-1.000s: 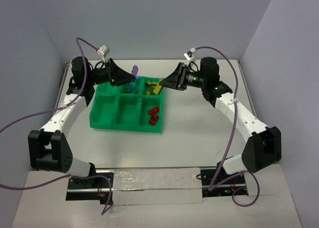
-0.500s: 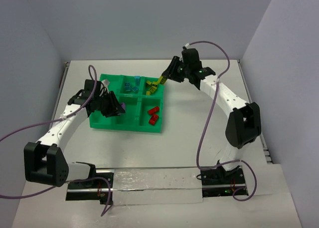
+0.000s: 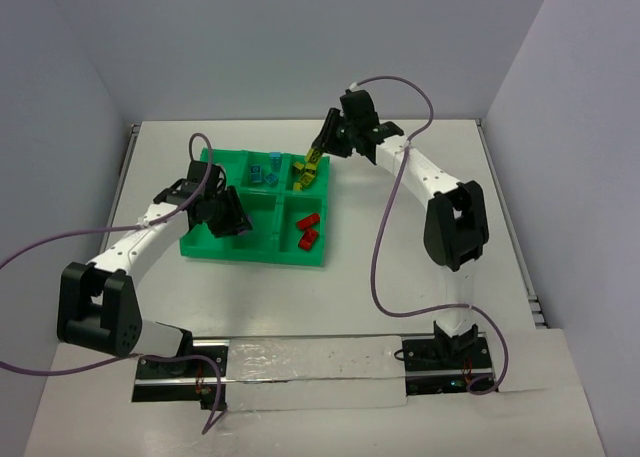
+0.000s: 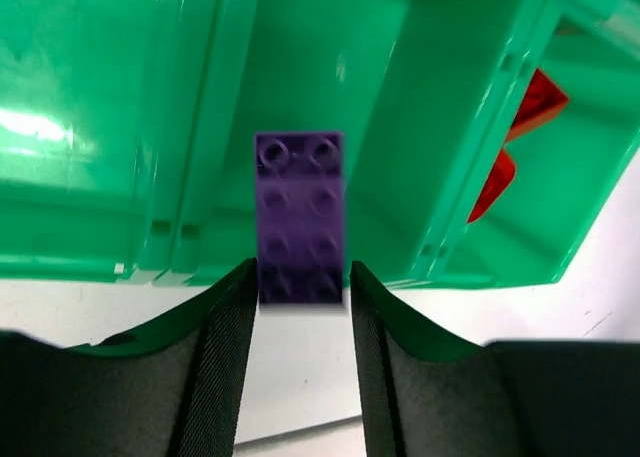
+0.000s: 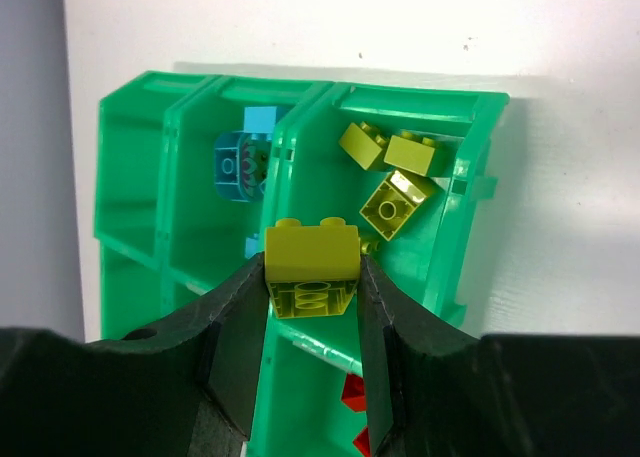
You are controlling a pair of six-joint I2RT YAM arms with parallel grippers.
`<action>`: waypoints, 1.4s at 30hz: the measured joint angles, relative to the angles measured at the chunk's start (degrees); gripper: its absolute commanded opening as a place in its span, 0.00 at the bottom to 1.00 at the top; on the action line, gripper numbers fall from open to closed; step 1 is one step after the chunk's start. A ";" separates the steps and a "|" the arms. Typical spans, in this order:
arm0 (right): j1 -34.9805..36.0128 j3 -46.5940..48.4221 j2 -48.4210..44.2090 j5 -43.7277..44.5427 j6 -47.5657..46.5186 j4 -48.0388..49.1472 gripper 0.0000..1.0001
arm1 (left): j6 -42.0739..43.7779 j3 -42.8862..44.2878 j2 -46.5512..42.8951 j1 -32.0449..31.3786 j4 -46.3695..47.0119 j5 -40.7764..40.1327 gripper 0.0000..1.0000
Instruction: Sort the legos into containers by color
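Bright, even light; soft shadows, close foregrounds blurred.

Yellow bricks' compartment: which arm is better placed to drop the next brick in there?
Right. The right gripper is shut on a yellow brick just over the compartment holding the other yellow bricks. The left gripper is letting go of a purple brick over the tray's near row.

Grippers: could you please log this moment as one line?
left gripper: letting go of purple lego | right gripper: shut on yellow-green lego
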 measured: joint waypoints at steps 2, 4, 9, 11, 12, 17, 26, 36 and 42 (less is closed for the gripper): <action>0.16 1.01 1.49 -0.01 -0.07 -0.07 0.10 | 0.03 0.96 0.28 -0.23 0.17 -0.69 0.79; 0.31 1.83 2.79 -0.03 -0.07 -0.72 0.14 | 0.11 1.72 0.26 -0.35 0.21 -1.24 0.85; 0.57 5.33 6.84 -0.04 -0.09 -1.15 0.55 | -0.03 4.15 0.26 -0.37 -0.26 -1.90 0.89; 0.82 6.37 8.05 -0.10 -0.32 -1.56 0.65 | -0.03 5.78 0.19 -0.41 -0.79 -2.07 0.89; 1.03 6.79 8.48 -0.05 -0.52 -1.98 0.67 | -0.05 6.75 0.10 -0.41 -1.14 -2.23 0.89; 2.16 8.68 8.70 0.81 -1.79 -4.27 0.72 | 0.02 13.68 -0.61 -0.45 -3.33 -3.78 0.89; 2.34 -1.46 -5.53 8.08 -5.03 -4.49 0.84 | 0.30 25.13 -2.38 -0.45 -4.68 -4.71 0.89; -4.29 -38.40 -48.14 17.13 -5.01 -2.58 0.84 | -0.88 24.54 -3.77 -0.45 -3.07 -1.82 0.88; -4.43 -49.75 -57.03 20.96 -4.00 -8.03 0.85 | -2.79 22.52 -4.65 -0.45 -0.89 -0.10 0.88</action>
